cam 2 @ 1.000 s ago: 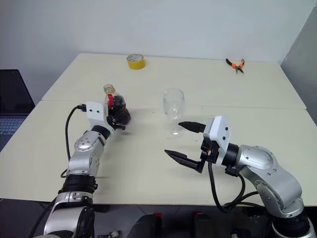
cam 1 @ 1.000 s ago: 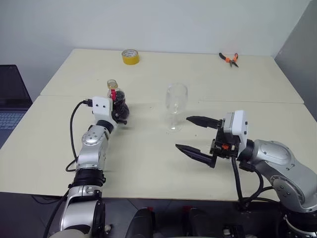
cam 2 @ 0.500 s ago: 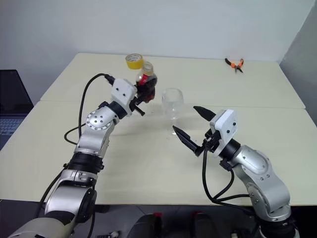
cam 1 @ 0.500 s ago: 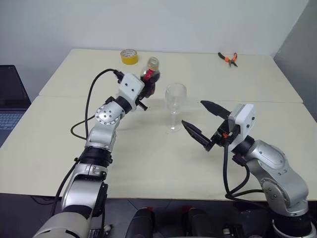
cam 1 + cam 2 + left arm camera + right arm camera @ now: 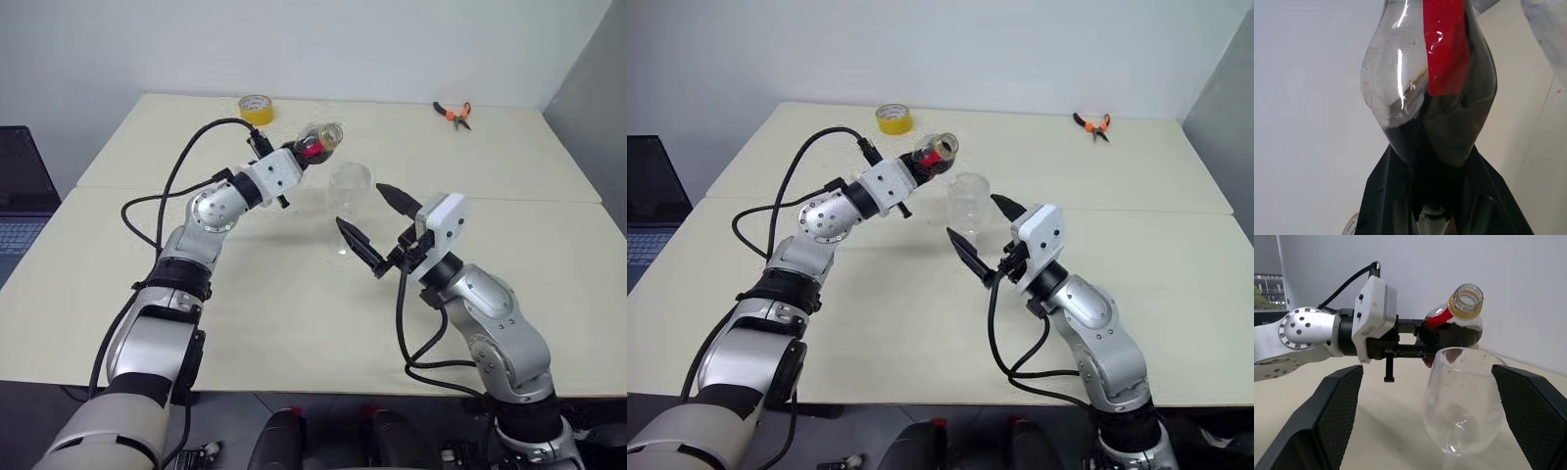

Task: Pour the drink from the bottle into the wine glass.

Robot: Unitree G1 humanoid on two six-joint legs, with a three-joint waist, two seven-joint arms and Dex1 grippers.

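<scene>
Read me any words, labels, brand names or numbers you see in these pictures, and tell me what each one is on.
No text can be read.
Bottle: faint raised marks in the clear plastic beside the plain red label strip, too small to read.
Yellow tape roll: no print legible.
Wine glass: no marking.
Laptop: keys too small to read.

A pale cream tabletop [image 5: 294, 323] made of two sections, with a seam running across between the near and far halves. On the far section, toward the left, a roll of yellow tape [image 5: 257, 109] lies flat. At the far right, a pair of pliers with orange handles [image 5: 453, 116] lies well apart from the tape. Off the tabletop's left edge sits an open dark laptop [image 5: 22, 191]. A plain white wall [image 5: 323, 44] stands behind.
</scene>
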